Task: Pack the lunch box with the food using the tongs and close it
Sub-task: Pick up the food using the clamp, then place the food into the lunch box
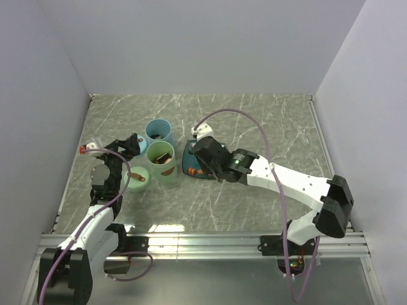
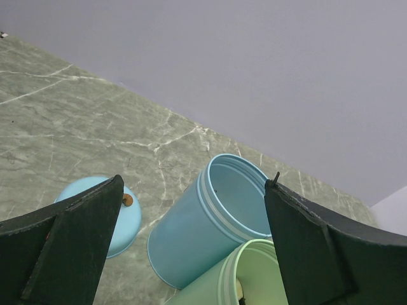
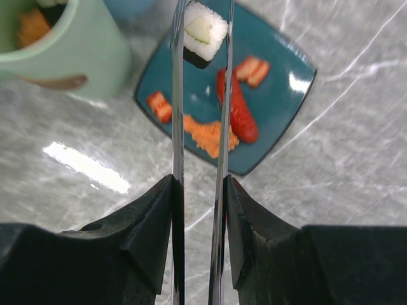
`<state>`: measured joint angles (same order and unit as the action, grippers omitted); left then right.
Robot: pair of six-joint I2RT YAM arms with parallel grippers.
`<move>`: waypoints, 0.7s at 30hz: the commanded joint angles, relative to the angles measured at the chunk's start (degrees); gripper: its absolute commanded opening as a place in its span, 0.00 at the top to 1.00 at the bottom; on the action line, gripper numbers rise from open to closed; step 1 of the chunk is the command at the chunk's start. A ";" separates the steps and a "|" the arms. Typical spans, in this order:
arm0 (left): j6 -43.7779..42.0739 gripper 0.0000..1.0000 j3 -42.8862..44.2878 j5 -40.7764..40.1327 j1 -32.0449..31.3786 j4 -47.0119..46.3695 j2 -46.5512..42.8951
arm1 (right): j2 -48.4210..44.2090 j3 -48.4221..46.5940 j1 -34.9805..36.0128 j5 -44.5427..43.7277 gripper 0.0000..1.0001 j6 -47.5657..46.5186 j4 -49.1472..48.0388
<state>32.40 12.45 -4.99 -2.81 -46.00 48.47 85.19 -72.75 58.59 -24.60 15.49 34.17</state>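
My right gripper is shut on the silver tongs, whose two arms run up between its fingers. Their tips pinch a sushi roll piece, white rice with a green centre, held above the teal plate. On the plate lie a red sausage, orange shreds and two red-and-white bits. The green lunch box tub stands left of the plate, with orange food inside. My left gripper is open and empty, left of the blue tub and the green tub.
A blue lid with a brown knob lies on the marble table left of the blue tub. A pale green lid lies beside the green tub. The blue tub stands behind it. Grey walls enclose the table.
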 commanded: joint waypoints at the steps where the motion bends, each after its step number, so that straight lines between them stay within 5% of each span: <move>1: 0.29 0.01 0.74 -0.28 0.26 -1.73 -0.74 | -5.55 -4.41 0.38 -2.91 0.60 -2.65 -3.32; 21: 0.29 0.01 1.00 -0.02 0.26 -1.82 0.05 | -3.36 -10.48 9.97 2.36 0.56 -9.68 -5.87</move>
<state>32.40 12.45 -4.99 -2.81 -46.00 48.53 81.56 -79.75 67.79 -22.68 7.33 30.87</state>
